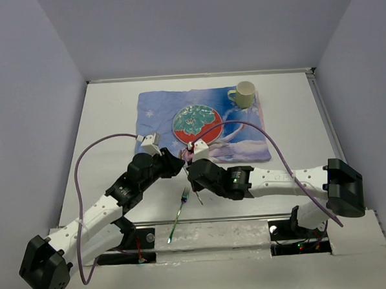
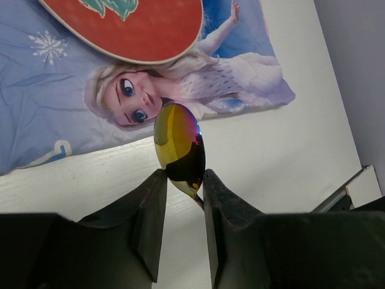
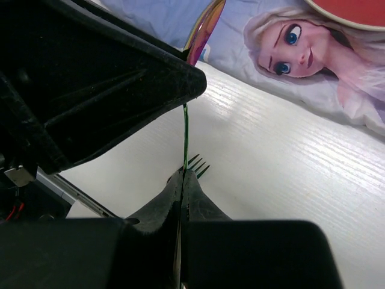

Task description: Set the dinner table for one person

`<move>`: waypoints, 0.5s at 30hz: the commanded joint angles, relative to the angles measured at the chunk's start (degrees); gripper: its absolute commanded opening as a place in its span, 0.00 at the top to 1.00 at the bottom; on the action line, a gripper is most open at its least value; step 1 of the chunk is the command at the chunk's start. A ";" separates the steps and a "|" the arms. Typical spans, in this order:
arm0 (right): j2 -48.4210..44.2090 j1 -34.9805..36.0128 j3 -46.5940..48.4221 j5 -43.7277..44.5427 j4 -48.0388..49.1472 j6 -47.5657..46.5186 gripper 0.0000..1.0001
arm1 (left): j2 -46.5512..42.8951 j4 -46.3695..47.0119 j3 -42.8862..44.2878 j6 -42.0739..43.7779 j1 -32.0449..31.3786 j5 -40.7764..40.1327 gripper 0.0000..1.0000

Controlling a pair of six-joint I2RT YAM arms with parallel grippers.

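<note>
An iridescent gold spoon [image 2: 179, 144] is held above the white dinner table [image 1: 111, 123], just in front of the blue princess mat [image 1: 155, 111]. My left gripper [image 2: 180, 177] is closing its fingertips on both sides of the spoon's bowl near the neck. My right gripper [image 3: 183, 173] is shut on the spoon's thin handle [image 3: 185, 129], which rises edge-on to the left gripper [image 3: 90, 90]. In the top view both grippers, left [image 1: 179, 163] and right [image 1: 193, 164], meet at the mat's near edge. A red and green plate [image 1: 195, 123] lies on the mat.
A dark green fork [image 1: 178, 214] lies on the table near the front edge, its tines [image 3: 198, 164] showing under my right gripper. A pale yellow-green mug [image 1: 243, 94] stands at the mat's far right corner. Purple cables arc over both arms.
</note>
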 commanded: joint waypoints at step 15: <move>-1.52 0.86 -0.10 1.21 -0.29 -0.90 1.00 | 2.67 10.36 0.14 0.33 -1.67 -6.77 1.00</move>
